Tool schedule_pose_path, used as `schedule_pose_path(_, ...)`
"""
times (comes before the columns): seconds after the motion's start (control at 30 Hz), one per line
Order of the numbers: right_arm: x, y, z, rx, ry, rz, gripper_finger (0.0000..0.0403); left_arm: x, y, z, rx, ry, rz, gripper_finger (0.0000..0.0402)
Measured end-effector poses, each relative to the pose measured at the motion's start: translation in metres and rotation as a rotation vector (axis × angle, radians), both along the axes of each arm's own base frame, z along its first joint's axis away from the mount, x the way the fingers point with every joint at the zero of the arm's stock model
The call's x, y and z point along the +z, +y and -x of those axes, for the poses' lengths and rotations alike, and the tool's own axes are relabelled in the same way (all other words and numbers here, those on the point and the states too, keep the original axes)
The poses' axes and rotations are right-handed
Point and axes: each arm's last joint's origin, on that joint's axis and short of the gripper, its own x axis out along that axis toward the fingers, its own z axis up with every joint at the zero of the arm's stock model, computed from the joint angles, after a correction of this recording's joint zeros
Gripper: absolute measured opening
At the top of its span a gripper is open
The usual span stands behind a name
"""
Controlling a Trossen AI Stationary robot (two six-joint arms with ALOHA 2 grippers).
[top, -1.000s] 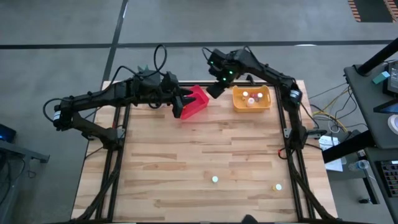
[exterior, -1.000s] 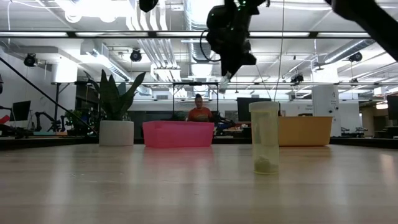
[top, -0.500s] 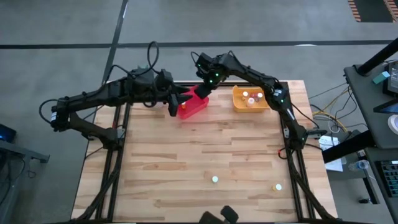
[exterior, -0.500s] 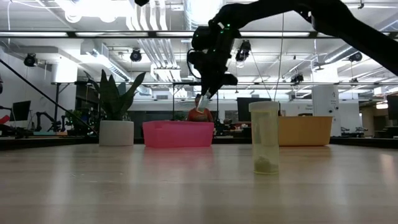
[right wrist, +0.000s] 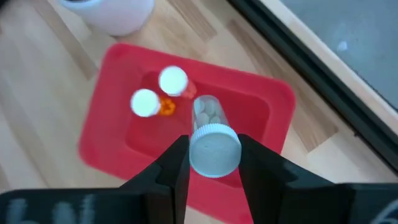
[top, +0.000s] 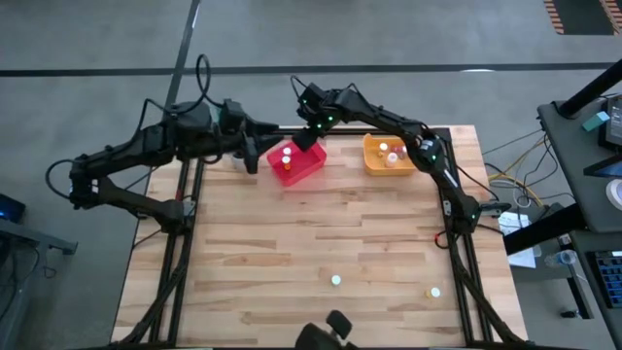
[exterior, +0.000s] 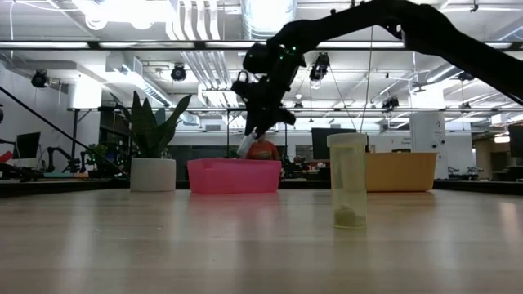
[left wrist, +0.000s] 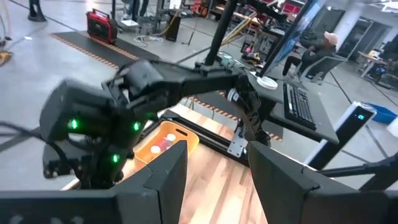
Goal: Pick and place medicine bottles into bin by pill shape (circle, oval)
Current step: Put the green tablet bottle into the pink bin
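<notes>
Right wrist view: right pincer (right wrist: 212, 163) grips bottle (right wrist: 211, 140) over red bin (right wrist: 273, 106).

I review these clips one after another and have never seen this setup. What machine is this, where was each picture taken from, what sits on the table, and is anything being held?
Two dark robot arms work at a wooden table. One picture looks straight down from above, one looks level across the tabletop, and two come from cameras on the arms' wrists.

At the far side stand a red bin with two bottles inside and an orange bin holding several more. Two small bottles stand alone near the front edge. A white plant pot stands left of the red bin.

The right claw hangs above the red bin, shut on a clear medicine bottle with a white cap; pale pills show inside. The left claw waits beside the red bin, open and empty.
</notes>
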Motion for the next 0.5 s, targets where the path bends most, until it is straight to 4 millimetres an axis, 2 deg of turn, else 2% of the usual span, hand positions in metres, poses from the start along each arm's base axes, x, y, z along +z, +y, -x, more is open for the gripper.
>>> schedule_pose_path(0.5,-0.037,-0.006,-0.012,0.008,0.062,-0.003,0.0109,-0.001,0.001,0.000,0.010,0.014,-0.028,0.0156)
